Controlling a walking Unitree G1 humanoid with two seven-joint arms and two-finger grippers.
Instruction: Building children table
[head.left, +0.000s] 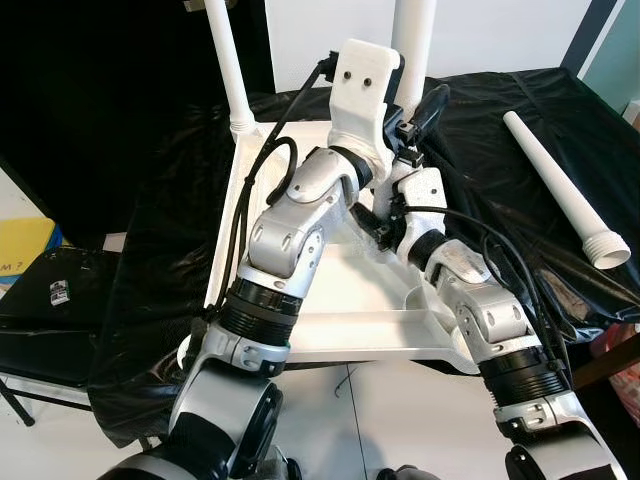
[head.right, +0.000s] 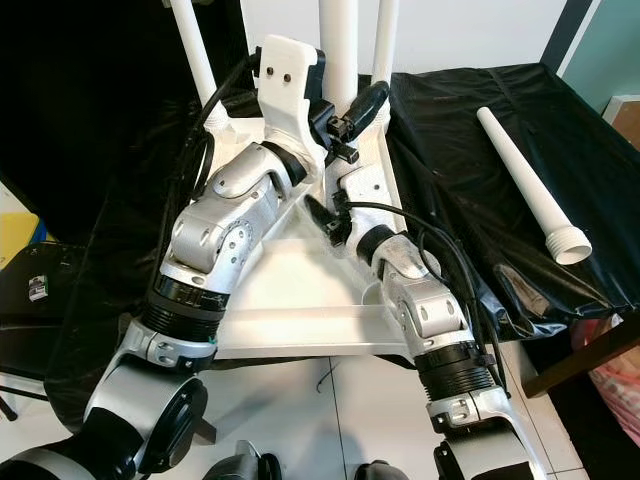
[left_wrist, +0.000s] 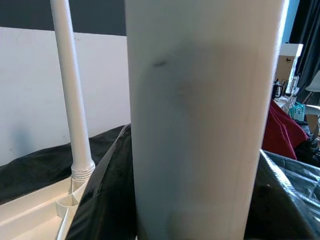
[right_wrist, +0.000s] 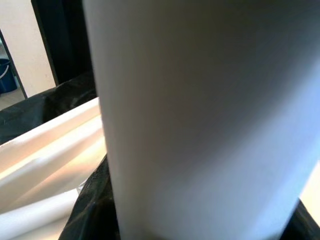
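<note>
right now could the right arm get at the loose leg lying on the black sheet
Probably not at once: the right gripper is at the upright leg. The loose leg lies unobstructed further right.

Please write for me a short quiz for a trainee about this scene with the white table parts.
1. True or false: the loose leg lies on the floor.
2. What colour is the cloth under the upturned table top? A) black B) red C) yellow
3. Fill in the missing word: the far left leg stands ____ in its corner socket.

Key: 1. False, it lies on the cloth, to the robot's right of the table top. 2. A. 3. upright.
</note>
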